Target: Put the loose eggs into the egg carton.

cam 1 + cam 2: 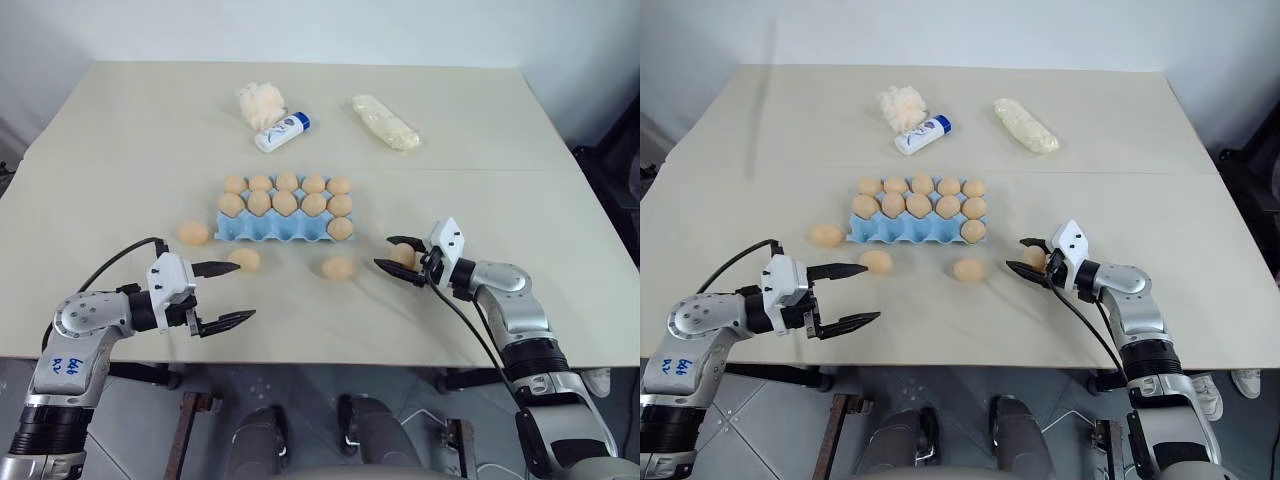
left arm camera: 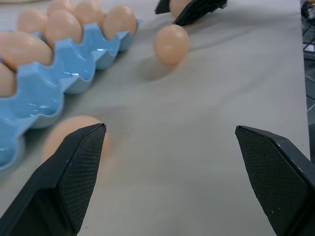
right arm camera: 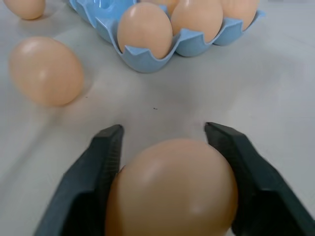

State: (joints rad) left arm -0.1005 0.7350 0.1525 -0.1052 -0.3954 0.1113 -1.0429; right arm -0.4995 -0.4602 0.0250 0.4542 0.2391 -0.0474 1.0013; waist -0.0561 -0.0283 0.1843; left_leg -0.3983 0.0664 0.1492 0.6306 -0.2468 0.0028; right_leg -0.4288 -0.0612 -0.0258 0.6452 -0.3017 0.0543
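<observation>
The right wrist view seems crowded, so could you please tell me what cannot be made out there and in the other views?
- Right wrist view: the egg between the right gripper's fingers hides the table under it; whether it is lifted is unclear.
- Same view: the egg carton is cut off by the frame edge.
- Left wrist view: one finger of the left gripper covers part of a loose egg.
- Head views: the bottle's label is too small to read.

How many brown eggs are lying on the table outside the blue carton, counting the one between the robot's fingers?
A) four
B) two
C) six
A: three tan-brown eggs lie loose on the table, and a fourth sits in the right gripper, beside the light blue moulded egg carton.
</observation>
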